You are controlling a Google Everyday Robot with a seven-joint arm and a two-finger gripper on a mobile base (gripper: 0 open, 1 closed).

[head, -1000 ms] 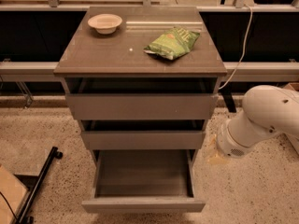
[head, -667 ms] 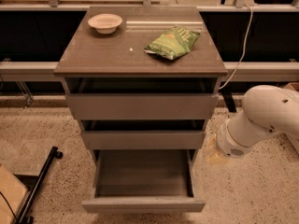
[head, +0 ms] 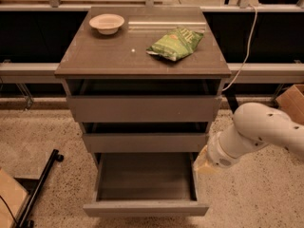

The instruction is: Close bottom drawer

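Three drawers were stacked under the bench (head: 104, 56). The bottom drawer (head: 145, 182) was drawn far out toward the camera, while the middle drawer (head: 145, 141) and top drawer (head: 142, 108) were left slightly proud. The tool (head: 203, 163) was carried low on the arm (head: 256, 132), just beside the bottom drawer's right wall and under the middle drawer's right corner. Whether it was wide or narrow could not be told, nor could contact with the wall be confirmed.

Because the tool was placed at the side and not before the front panel, a push begun from there was judged likely to glance off the wall. It could also be trapped between the wall and the middle drawer as the box ran in. An off-centre push was judged liable to skew and jam the box, and a hard one to shake the bench.

The bottom drawer's box was seen bare; the other two interiors were hidden in shadow. A bowl (head: 107, 23), apparently empty, was set at the bench's back left. A green bag (head: 176, 42), its contents unseen, was laid to the right.
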